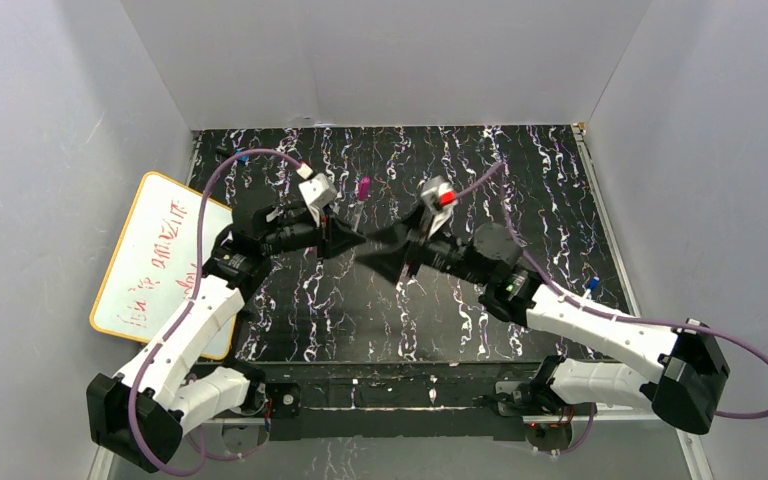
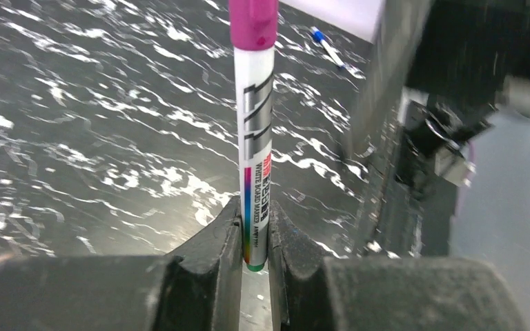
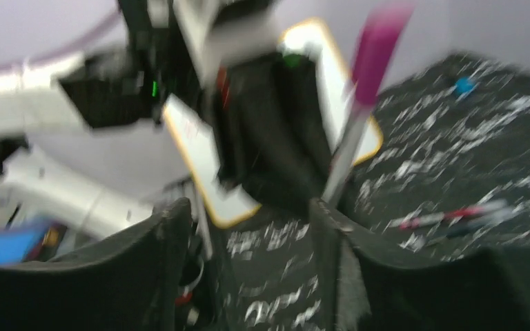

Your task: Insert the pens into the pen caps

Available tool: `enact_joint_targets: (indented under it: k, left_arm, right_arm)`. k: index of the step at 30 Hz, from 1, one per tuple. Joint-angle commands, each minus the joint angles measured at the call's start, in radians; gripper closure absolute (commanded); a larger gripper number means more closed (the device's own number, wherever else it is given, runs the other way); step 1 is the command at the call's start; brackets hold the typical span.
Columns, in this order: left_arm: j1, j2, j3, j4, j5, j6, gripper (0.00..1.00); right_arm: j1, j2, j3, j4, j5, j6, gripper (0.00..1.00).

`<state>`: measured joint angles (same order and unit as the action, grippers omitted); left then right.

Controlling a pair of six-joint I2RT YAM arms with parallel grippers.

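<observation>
- Magenta cap (image 2: 253, 24) sits on the top end of the white pen (image 2: 255, 138), which is held in the air above the black marbled table (image 1: 360, 320).
- Left gripper (image 2: 254, 234) pinches the pen's greenish bottom end between its narrow-set fingers.
- Right gripper (image 3: 250, 207) faces the left one, close by, with fingers spread wide and nothing between them; its view is blurred.
- Blue-tipped marker (image 2: 328, 47) lies far back on the table.
- Whiteboard (image 1: 160, 260) lies at the table's left edge.
</observation>
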<state>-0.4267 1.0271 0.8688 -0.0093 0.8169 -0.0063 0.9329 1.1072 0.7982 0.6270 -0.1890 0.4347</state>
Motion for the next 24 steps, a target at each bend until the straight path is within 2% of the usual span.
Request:
enact_joint_targets:
  k: [1, 6, 13, 20, 24]
  left_arm:
    - [0.020, -0.024, 0.044, 0.108, -0.086, -0.026, 1.00]
    - [0.020, -0.031, 0.013, 0.094, -0.078, -0.027, 1.00]
    - [0.020, -0.054, -0.051, 0.108, -0.038, -0.059, 1.00]
    - [0.020, -0.052, -0.114, 0.156, 0.174, -0.125, 1.00]
    - [0.019, -0.085, -0.139, 0.180, 0.224, -0.145, 1.00]
  right_arm:
    - [0.061, -0.002, -0.019, -0.155, -0.116, -0.018, 0.23]
    - [0.061, -0.038, -0.005, -0.148, -0.022, -0.062, 0.08]
    - [0.061, -0.065, -0.005, -0.074, 0.088, -0.131, 0.03]
    - [0.046, 0.046, 0.134, -0.076, -0.016, -0.230, 0.01]
    - [0.021, 0.094, 0.162, -0.039, -0.056, -0.232, 0.01]
